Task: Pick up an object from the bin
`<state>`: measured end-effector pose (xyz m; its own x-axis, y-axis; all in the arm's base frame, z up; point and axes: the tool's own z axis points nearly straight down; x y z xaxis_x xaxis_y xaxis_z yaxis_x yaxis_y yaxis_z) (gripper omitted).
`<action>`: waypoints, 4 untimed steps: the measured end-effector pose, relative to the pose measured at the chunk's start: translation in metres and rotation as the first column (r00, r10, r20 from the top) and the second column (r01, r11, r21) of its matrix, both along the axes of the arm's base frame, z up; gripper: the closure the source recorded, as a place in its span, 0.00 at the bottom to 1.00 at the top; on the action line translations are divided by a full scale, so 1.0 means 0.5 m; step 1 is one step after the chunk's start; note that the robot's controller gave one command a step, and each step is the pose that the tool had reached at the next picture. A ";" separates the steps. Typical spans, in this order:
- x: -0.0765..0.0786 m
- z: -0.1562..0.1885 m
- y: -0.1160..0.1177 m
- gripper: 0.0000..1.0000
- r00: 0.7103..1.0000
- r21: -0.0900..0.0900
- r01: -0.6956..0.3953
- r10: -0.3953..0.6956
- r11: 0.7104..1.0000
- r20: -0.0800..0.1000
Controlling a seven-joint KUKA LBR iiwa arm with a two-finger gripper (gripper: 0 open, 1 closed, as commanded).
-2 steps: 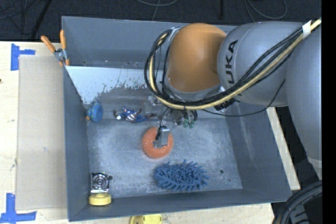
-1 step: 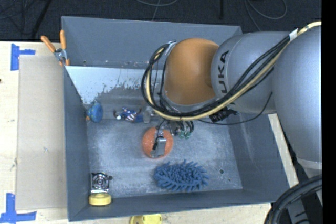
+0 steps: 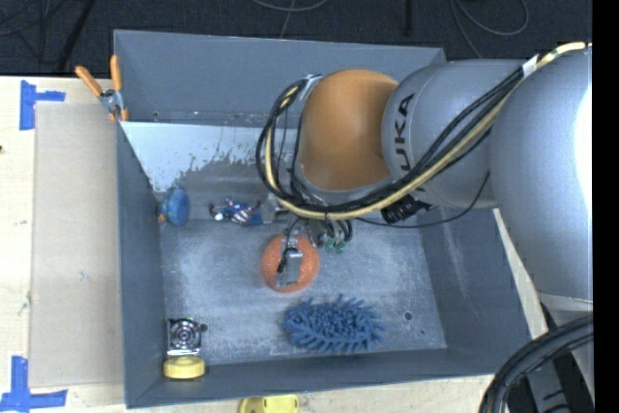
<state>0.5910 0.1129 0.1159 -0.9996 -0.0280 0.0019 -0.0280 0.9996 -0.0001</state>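
Hovering: end effector (image 3: 288,263) over orange ball (image 3: 308,272), grip unreadable | bin (image 3: 136,247): blue brush (image 3: 334,325), yellow roll (image 3: 184,367)

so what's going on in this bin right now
The robot arm reaches in from the right, and its gripper is down on an orange ball near the middle of the grey bin. Whether it has a grip on the ball can't be told. A blue bristly thing lies just beside the ball, apart from the gripper.
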 end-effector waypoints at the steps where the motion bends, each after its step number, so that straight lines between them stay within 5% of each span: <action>1: -0.021 -0.057 -0.039 0.00 0.999 0.001 -0.053 0.053 0.999 0.004; 2: -0.011 -0.080 -0.084 1.00 0.999 0.001 0.035 -0.035 0.999 0.002; 4: -0.011 -0.080 -0.085 1.00 0.999 0.001 0.038 -0.038 0.999 0.002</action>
